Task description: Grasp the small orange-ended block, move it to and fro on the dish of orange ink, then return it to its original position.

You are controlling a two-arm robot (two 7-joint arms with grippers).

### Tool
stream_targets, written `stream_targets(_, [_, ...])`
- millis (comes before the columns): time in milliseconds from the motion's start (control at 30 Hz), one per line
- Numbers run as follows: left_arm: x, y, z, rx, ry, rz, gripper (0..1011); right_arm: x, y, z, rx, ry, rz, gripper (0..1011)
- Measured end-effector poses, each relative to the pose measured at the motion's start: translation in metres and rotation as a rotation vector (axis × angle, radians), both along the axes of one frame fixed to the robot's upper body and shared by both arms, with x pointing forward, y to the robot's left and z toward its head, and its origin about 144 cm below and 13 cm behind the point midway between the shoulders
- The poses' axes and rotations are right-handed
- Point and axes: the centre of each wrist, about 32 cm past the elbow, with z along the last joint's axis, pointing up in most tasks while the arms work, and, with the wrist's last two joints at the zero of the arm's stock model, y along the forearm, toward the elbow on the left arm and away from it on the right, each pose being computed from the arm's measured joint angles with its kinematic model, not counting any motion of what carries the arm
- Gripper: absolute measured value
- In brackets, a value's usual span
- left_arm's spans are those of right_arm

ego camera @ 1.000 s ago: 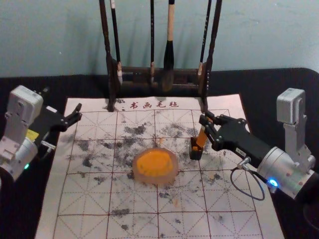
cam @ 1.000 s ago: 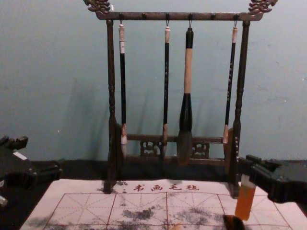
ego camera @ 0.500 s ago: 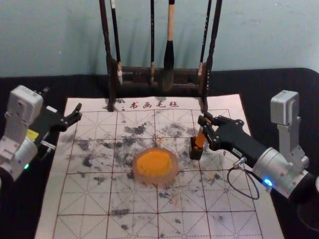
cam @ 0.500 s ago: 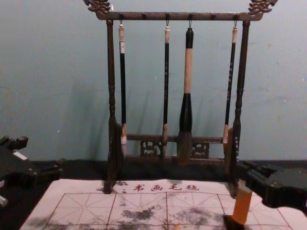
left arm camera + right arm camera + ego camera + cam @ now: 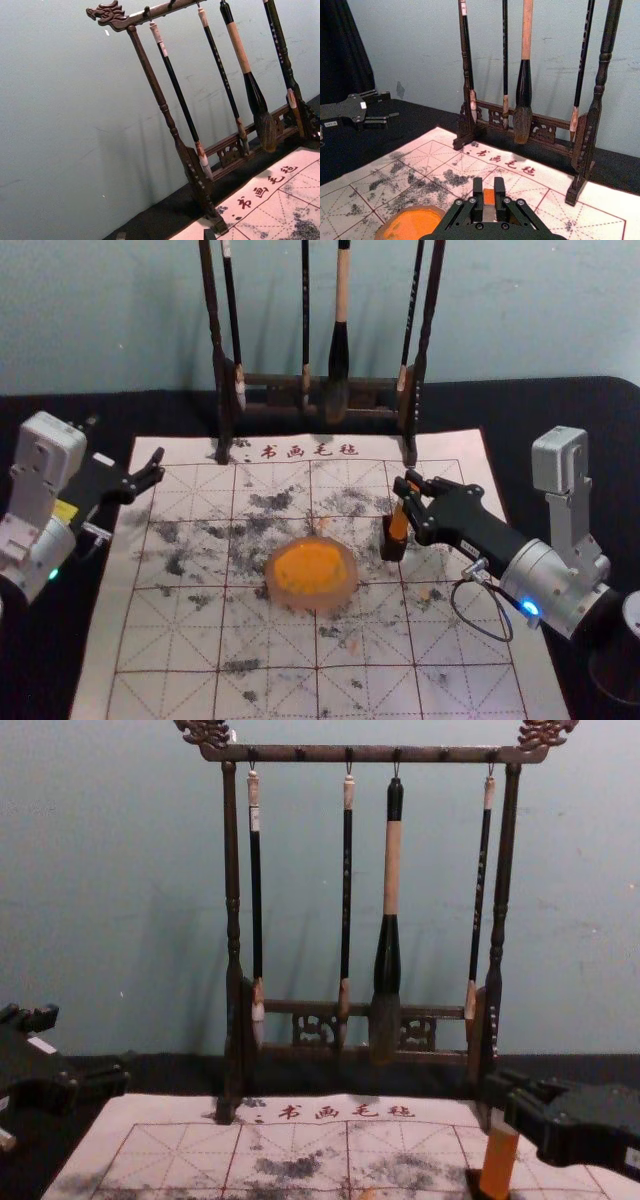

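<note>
In the head view, the near edge of the grid-printed mat is cut off; ink smudges blot its flat, pale surface. On it sits the round, shallow dish, with uneven orange ink pooled inside its pale, cloudy rim. Slightly farther and to the right, the slim orange block stands in a small dark boxy holder, which hides its foot; the chest view's bottom edge cuts the holder off. The right gripper has its black jaws closed on the block's upper part, partly covering it; in the chest view that part looks pale and clear. The left gripper hangs idle over the mat's left edge, jaws parted. Beyond stands the dark rack, its top cropped in the head view but carved with scrolled ends in the chest view, holding slender brushes and one thick, dark-bristled brush.
</note>
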Motion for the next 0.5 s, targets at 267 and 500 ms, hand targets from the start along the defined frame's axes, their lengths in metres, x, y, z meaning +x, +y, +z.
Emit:
stream_targets(267, [0.0000, 0.0000, 0.0000, 0.000, 0.000, 0.000, 1001, 0.0011, 0.0010, -0.0012, -0.003, 0.000, -0.005, 136])
stream_targets(500, [0.0000, 0.0000, 0.0000, 0.000, 0.000, 0.000, 1001, 0.0016, 0.0008, -0.0017, -0.005, 0.000, -0.007, 136])
